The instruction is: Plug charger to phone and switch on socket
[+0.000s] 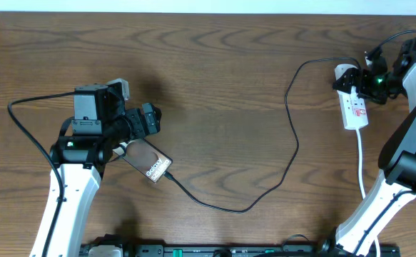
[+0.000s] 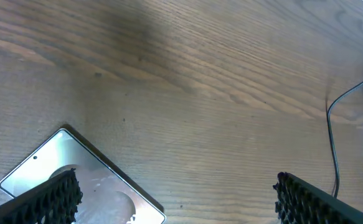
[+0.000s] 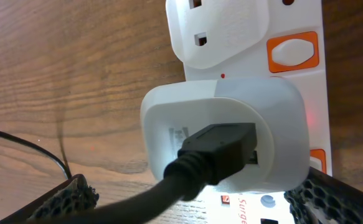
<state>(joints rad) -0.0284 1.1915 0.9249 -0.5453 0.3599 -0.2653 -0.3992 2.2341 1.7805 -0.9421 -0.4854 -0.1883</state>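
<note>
The left gripper (image 2: 175, 182) is hovering wide open over the phone (image 2: 61, 163), the charger (image 1: 297, 146) reaching its end, while the right gripper (image 3: 203, 186), likewise spread, is flanking the white adapter (image 3: 231, 109) sitting in the socket (image 3: 296, 25).

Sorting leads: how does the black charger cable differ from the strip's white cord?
The charger cable is black and thin; the white cord is thicker. The charger cable loops over to the phone; the white cord runs almost straight. Both start at the power strip.

Partial "Surg" on the socket (image 3: 293, 25), phone (image 1: 150, 163) lettering reading "OPPO"
</note>
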